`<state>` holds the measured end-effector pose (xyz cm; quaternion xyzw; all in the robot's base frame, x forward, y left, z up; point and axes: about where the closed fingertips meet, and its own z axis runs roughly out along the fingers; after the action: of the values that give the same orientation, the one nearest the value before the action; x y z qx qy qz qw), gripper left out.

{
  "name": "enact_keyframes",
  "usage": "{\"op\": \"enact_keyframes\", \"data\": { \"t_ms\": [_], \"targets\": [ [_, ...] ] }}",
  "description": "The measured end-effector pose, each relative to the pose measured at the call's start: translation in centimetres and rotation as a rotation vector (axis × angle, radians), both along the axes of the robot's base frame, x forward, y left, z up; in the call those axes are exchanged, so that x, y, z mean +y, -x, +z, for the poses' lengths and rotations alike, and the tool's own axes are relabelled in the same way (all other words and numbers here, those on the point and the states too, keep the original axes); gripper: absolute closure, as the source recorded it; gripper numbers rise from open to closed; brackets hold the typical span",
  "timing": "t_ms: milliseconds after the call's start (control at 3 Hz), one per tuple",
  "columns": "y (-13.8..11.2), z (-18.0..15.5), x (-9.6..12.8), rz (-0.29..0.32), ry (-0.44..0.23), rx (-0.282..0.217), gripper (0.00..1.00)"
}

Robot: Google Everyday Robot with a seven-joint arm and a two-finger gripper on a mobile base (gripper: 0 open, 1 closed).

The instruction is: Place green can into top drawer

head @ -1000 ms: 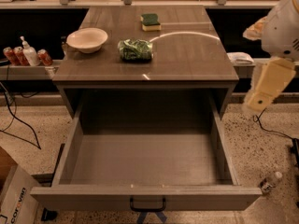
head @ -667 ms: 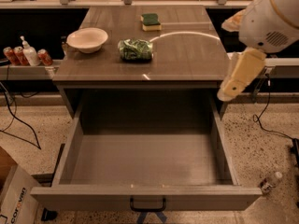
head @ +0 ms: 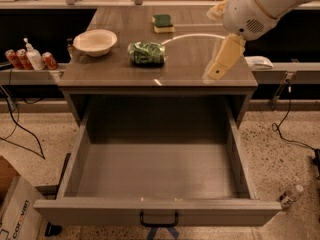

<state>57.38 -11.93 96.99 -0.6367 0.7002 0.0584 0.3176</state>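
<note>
The green can (head: 146,53) lies on its side on the grey counter top (head: 185,64), right of a bowl. The top drawer (head: 157,211) is pulled fully open below the counter and its inside is empty; its dark handle (head: 158,220) is at the front centre. My gripper (head: 218,70) hangs from the white arm (head: 260,6) over the right part of the counter, well right of the can and not touching it. It holds nothing that I can see.
A cream bowl (head: 95,41) sits at the counter's left. A green-and-yellow sponge (head: 163,23) lies at the back. Red cans (head: 49,60) and a white bottle (head: 34,56) stand on a shelf to the left. A cardboard box (head: 15,209) stands at bottom left.
My arm and gripper have moved left from beside the cabinet to above the counter's right side, closer to the can. The can and drawer have not moved.
</note>
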Motion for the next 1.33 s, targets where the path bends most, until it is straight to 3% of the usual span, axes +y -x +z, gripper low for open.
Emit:
{"op": "enact_keyframes", "data": {
  "t_ms": [667,1333],
  "targets": [
    [-0.3,-0.3,0.4,-0.021,-0.005,0.012,0.0],
    [-3.6,-3.6,5.1,-0.041,-0.122,0.014,0.0]
  ]
}}
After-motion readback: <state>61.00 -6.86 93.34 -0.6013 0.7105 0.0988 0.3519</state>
